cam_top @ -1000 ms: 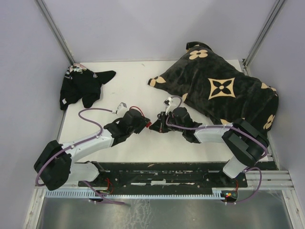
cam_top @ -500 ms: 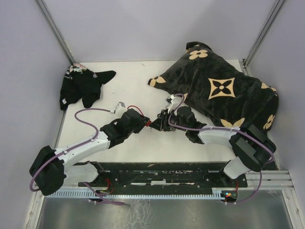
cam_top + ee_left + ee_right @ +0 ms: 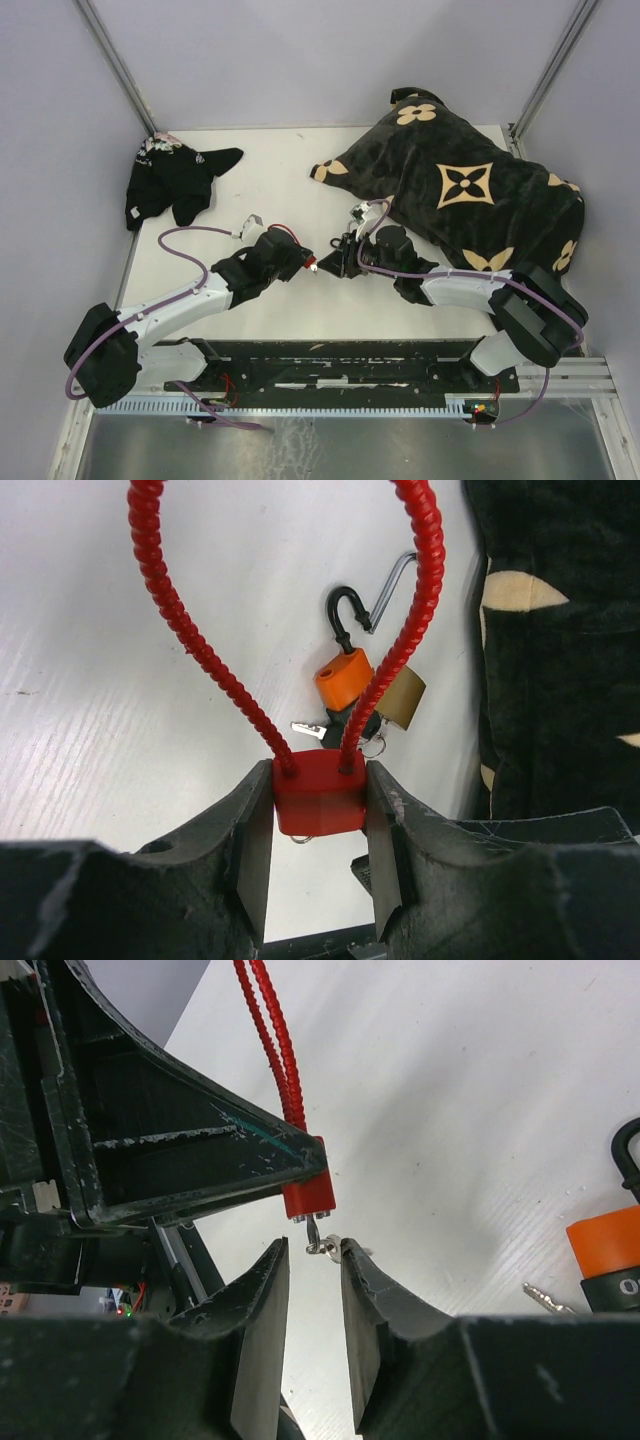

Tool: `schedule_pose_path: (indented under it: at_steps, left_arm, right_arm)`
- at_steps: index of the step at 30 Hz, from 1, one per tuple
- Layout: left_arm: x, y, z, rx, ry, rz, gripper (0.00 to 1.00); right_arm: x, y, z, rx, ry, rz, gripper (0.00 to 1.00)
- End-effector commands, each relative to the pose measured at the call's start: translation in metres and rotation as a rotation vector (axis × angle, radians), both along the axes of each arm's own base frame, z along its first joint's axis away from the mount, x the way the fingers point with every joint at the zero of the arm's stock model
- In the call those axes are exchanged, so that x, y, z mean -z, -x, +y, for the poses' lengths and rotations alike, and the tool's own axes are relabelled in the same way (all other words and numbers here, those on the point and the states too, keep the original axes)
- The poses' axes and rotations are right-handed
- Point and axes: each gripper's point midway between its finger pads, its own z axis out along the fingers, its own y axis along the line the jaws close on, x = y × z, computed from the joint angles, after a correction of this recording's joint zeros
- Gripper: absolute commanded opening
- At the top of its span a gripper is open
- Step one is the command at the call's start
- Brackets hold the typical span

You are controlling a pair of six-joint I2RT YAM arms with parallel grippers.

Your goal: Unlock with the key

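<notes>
My left gripper (image 3: 318, 815) is shut on the body of a red padlock (image 3: 318, 792), whose red cable shackle (image 3: 165, 610) loops away over the table. In the right wrist view the same padlock (image 3: 308, 1197) pokes out of the left jaws. A small metal key (image 3: 313, 1231) sticks out of the padlock's underside, with its ring (image 3: 327, 1249) hanging from it. My right gripper (image 3: 312, 1256) is open just below the key. Its jaws stand apart on either side of the key, and the ring touches the right fingertip (image 3: 352, 1253). From above, both grippers meet at the padlock (image 3: 312, 264).
An orange padlock (image 3: 345, 677), a brass padlock (image 3: 402, 697) and loose keys (image 3: 308, 730) lie just beyond the red one. A large black bag with tan flower prints (image 3: 470, 190) fills the back right. A dark cloth (image 3: 175, 180) lies at the back left.
The right gripper has gone from shut to open at the key. Both arms shifted slightly, and the left keeps its grip on the red padlock.
</notes>
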Motion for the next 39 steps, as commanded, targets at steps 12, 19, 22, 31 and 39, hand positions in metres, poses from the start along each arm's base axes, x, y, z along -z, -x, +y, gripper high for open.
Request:
schedule_pose_path:
  at_steps: [12,19,22,31,39]
  left_arm:
    - [-0.031,-0.010,-0.019,0.008,0.121,-0.042,0.03]
    - [-0.029,-0.007,-0.022,0.022,0.138,-0.033,0.03]
    - [-0.026,-0.004,-0.027,0.041,0.155,-0.019,0.03]
    - [-0.023,0.008,-0.044,0.125,0.228,0.018,0.03]
    - [-0.042,0.013,-0.044,0.166,0.365,-0.141,0.03]
  right_arm:
    - [-0.002,0.004,0.017,-0.054,-0.043,-0.023,0.28]
    - [-0.007,0.004,0.019,-0.058,-0.062,-0.031,0.13]
    - [-0.010,0.004,0.021,-0.067,-0.071,-0.033,0.03]
    - [-0.032,-0.008,0.030,-0.068,-0.124,-0.079,0.01]
    - [-0.055,-0.020,0.028,-0.072,-0.257,-0.029,0.02]
